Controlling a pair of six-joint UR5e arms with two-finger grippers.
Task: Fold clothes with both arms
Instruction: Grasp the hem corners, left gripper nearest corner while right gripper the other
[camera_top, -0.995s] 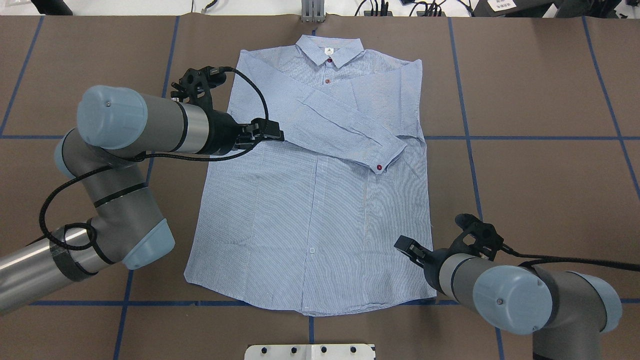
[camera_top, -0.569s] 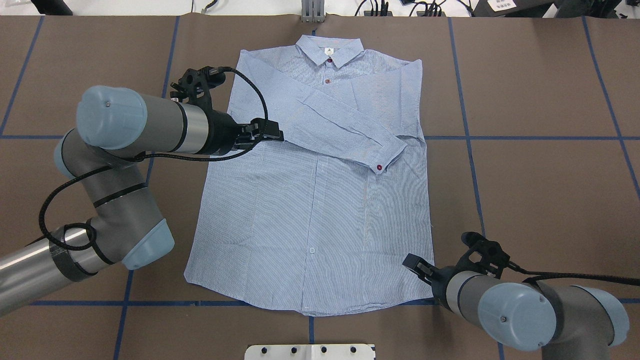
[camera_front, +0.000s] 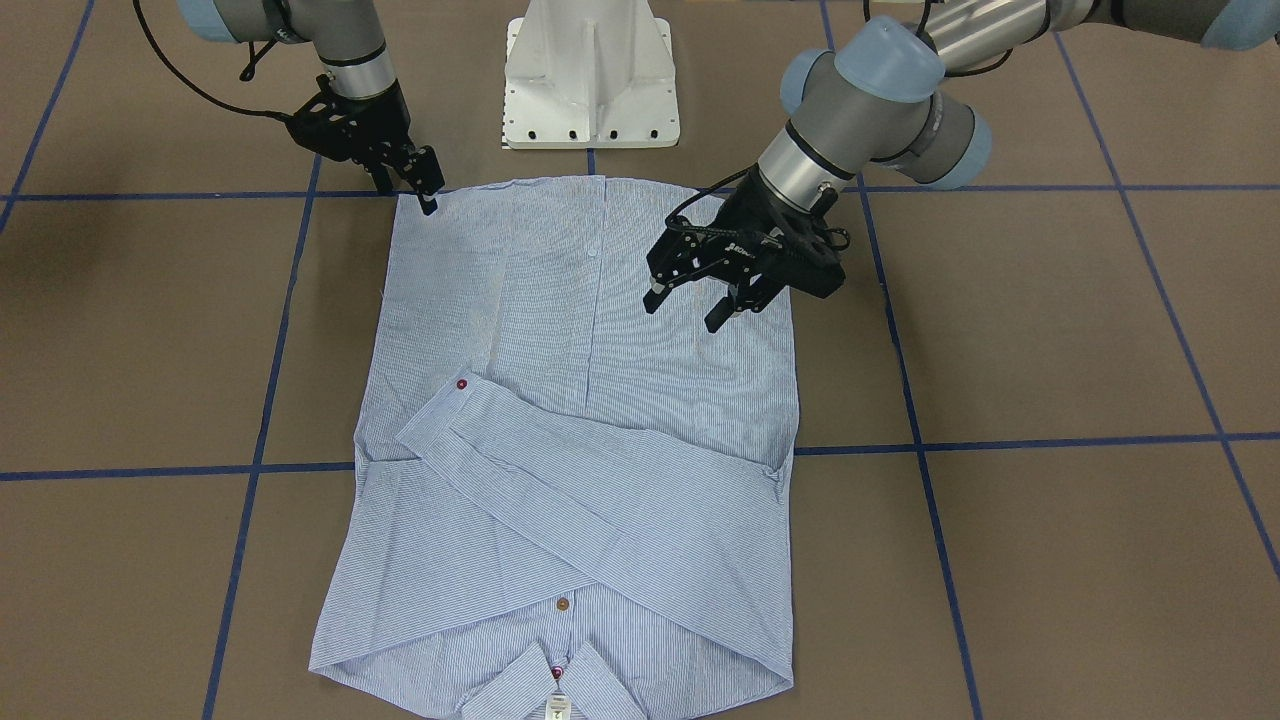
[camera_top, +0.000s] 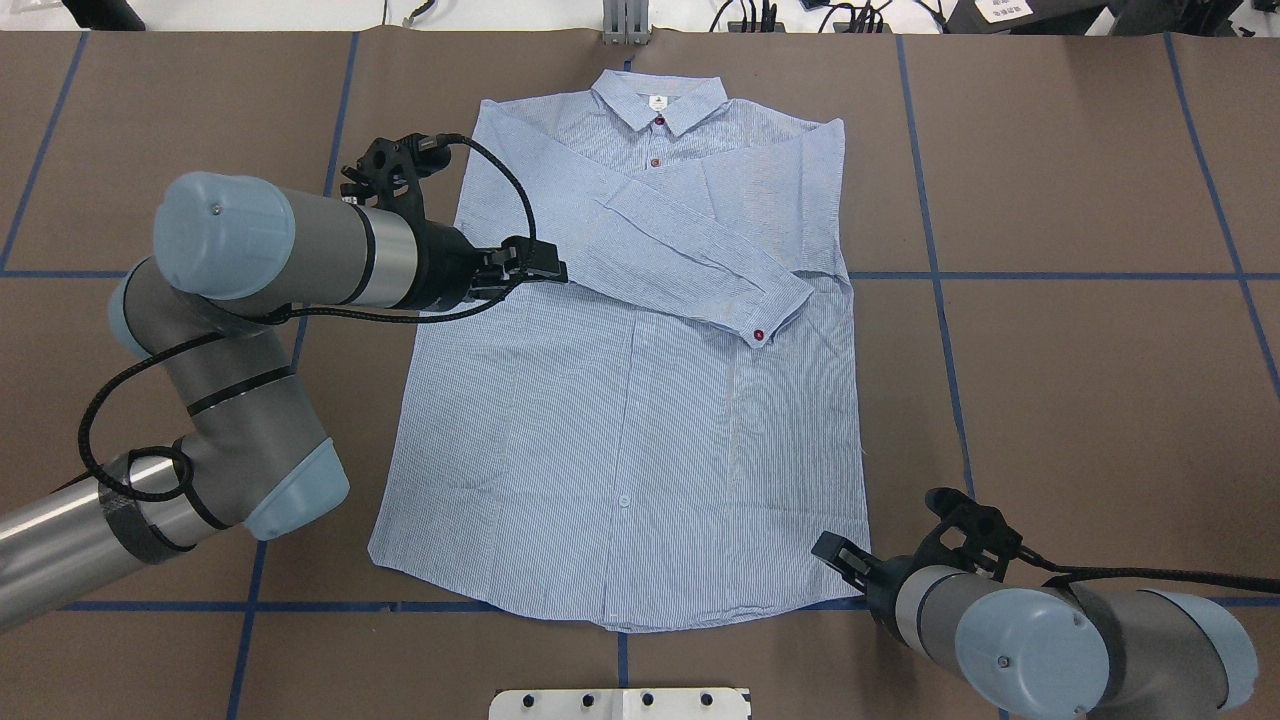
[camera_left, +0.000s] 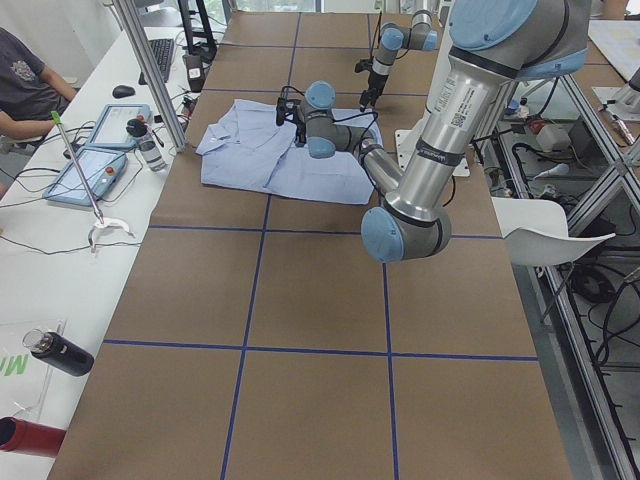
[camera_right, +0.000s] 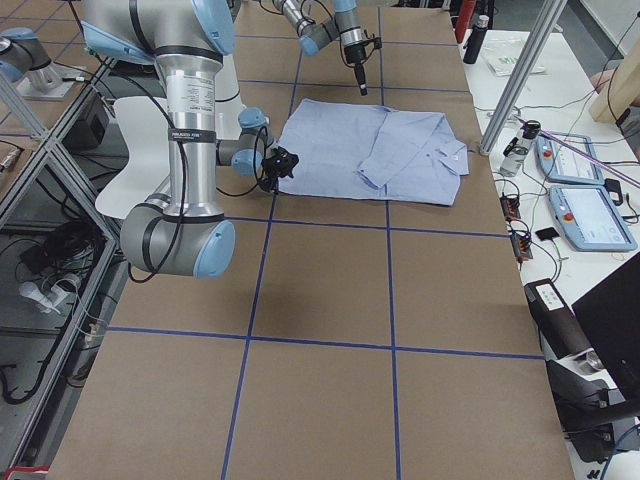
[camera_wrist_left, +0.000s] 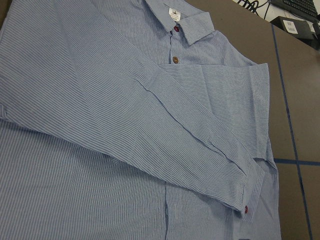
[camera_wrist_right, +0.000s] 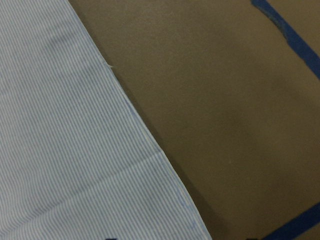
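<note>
The light blue striped shirt (camera_top: 620, 420) lies flat on the brown table, collar at the far edge, with both sleeves folded across its chest. The top sleeve's cuff shows a red button (camera_top: 759, 336). My left gripper (camera_front: 682, 308) hangs open over the shirt's left side, just below the folded sleeve, holding nothing. The left wrist view looks down on the sleeves and collar (camera_wrist_left: 185, 20). My right gripper (camera_front: 410, 192) sits low at the shirt's near right hem corner, open, fingers apart. The right wrist view shows the shirt's side edge (camera_wrist_right: 145, 145) against bare table.
The white pedestal base (camera_front: 590, 80) stands just behind the hem. Blue tape lines (camera_top: 940, 300) cross the table. A side bench with tablets (camera_right: 580, 215) and bottles (camera_left: 58, 352) runs past the collar end, and a seated person (camera_left: 25, 70) is there.
My right gripper has moved back along the shirt's right edge toward the near hem corner and come lower. The left arm and the shirt have not moved.
</note>
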